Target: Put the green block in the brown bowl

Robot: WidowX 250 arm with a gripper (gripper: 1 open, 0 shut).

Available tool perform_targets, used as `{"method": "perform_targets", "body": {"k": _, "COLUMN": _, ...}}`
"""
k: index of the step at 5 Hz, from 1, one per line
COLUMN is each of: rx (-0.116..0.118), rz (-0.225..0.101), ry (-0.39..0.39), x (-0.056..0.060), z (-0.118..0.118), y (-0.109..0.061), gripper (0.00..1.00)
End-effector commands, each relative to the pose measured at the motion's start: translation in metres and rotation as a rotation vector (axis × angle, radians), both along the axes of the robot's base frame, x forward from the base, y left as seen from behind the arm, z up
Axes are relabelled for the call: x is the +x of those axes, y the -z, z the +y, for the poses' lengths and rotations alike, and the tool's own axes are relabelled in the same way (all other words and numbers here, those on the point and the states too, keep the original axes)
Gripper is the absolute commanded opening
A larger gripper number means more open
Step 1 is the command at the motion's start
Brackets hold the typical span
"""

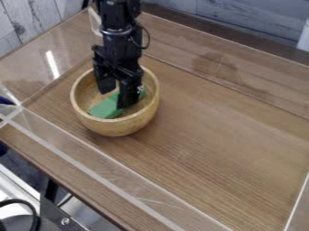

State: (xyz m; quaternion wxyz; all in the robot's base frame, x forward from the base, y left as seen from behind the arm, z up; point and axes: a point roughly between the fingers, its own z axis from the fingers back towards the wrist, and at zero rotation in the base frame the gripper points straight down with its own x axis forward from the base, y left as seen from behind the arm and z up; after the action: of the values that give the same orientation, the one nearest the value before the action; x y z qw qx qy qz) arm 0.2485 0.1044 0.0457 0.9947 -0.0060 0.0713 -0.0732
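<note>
The brown bowl (90,120) sits at the left of the wooden table. Inside it lies the green block (108,107), leaning against the bowl's inner wall. My black gripper (117,86) hangs from above, right over the bowl, with its fingers spread open on either side of the block's upper end. The fingers do not clamp the block, though their tips hide part of it.
Clear plastic walls (72,153) fence the wooden table top (218,126) on the near and left sides. A white plank wall stands behind at the top left. Below the front edge, cables and a dark frame show.
</note>
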Motion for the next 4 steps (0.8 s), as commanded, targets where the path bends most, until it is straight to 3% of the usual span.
{"method": "perform_targets", "body": {"k": 1, "rx": 0.042, "rz": -0.058, "ry": -0.007, "x": 0.014, "z": 0.009, "y": -0.012, "gripper": 1.0}}
{"method": "perform_targets", "body": {"k": 4, "rx": 0.08, "rz": -0.071, "ry": -0.02, "x": 0.025, "z": 0.009, "y": -0.009, "gripper": 1.0}}
